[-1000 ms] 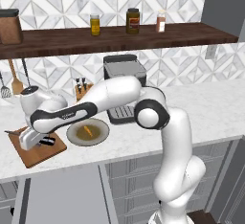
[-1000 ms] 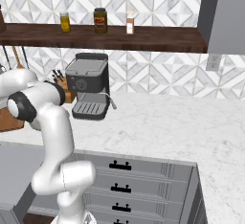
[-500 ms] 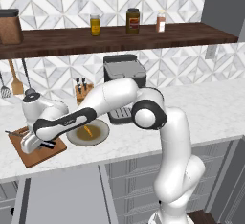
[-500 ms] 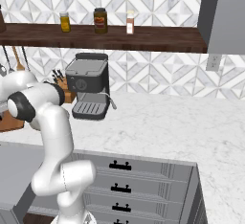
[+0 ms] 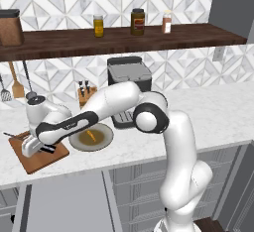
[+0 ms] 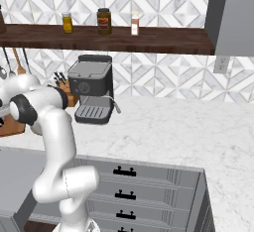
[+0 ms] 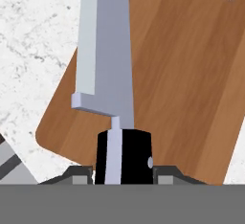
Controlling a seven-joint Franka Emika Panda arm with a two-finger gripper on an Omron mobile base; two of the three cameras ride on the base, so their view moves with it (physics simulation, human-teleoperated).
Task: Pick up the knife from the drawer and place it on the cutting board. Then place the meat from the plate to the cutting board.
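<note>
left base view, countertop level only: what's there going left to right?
cutting board with the gripper over it → plate holding the meat → black coffee machine. The knife block's place overlaps the plate's, so it is left out.

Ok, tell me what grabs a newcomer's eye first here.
The white arm stretches left across the counter, its hand low over the cutting board. In the hand view the knife is gripped by its black handle, blade out over the board. Beside the board, the meat lies on the plate.
</note>
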